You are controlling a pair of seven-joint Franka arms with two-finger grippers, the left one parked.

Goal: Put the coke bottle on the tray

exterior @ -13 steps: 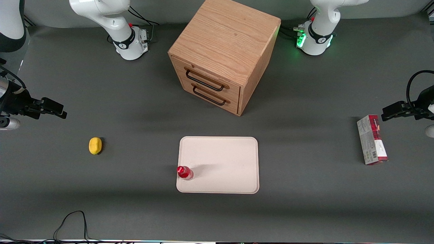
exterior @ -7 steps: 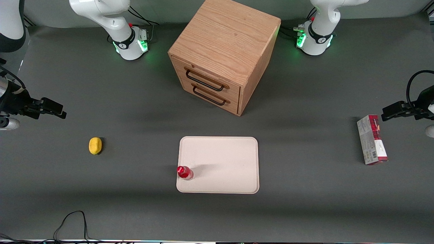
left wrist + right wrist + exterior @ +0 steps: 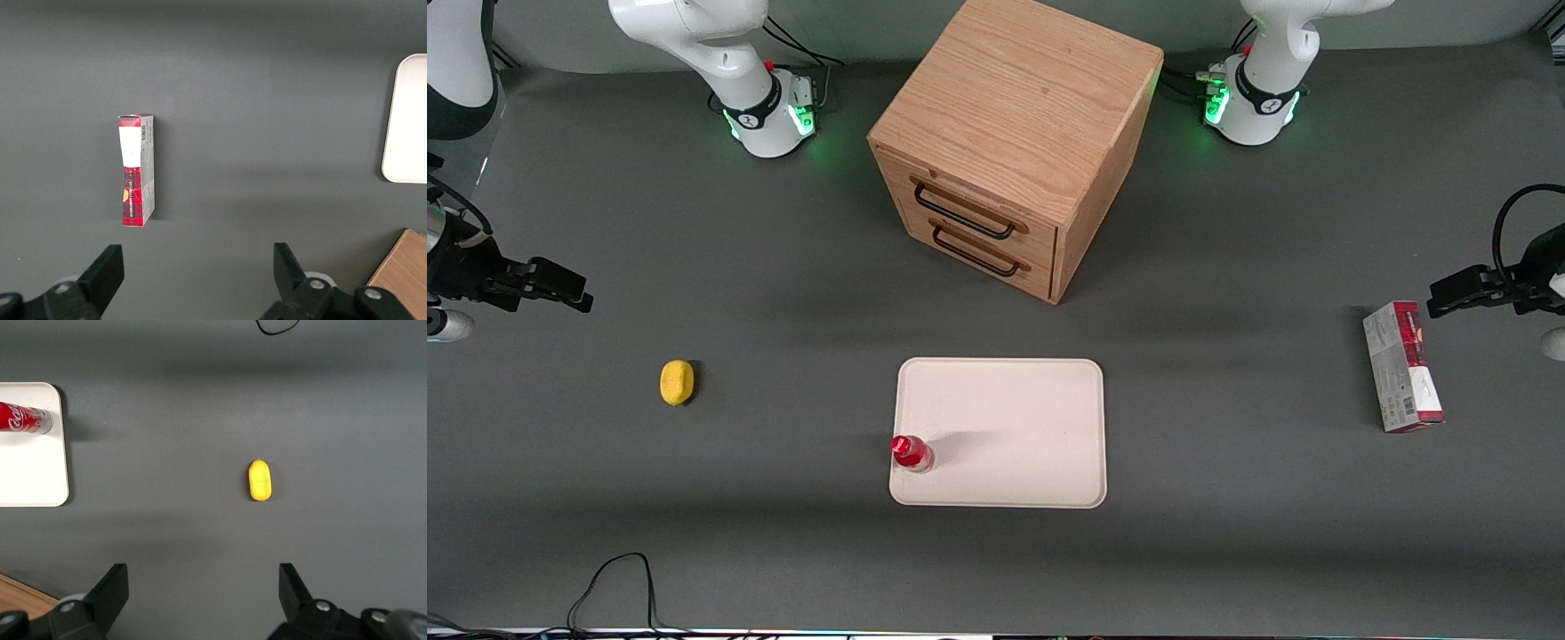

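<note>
The small red coke bottle (image 3: 911,452) stands upright on the cream-white tray (image 3: 1014,418), at the tray's corner nearest the front camera on the working arm's side. It also shows in the right wrist view (image 3: 25,419), on the tray's corner (image 3: 40,480). My right gripper (image 3: 560,292) is open and empty, high above the table at the working arm's end, far from the tray. Its fingers stand wide apart in the wrist view (image 3: 200,587), with bare mat between them.
A yellow lemon-like lump (image 3: 677,382) lies on the mat between my gripper and the tray, also in the wrist view (image 3: 260,480). A wooden drawer cabinet (image 3: 1014,142) stands farther from the camera than the tray. A red-and-grey carton (image 3: 1401,366) lies toward the parked arm's end.
My right gripper has drawn back a little farther toward the working arm's end of the table. The bottle and tray have not moved.
</note>
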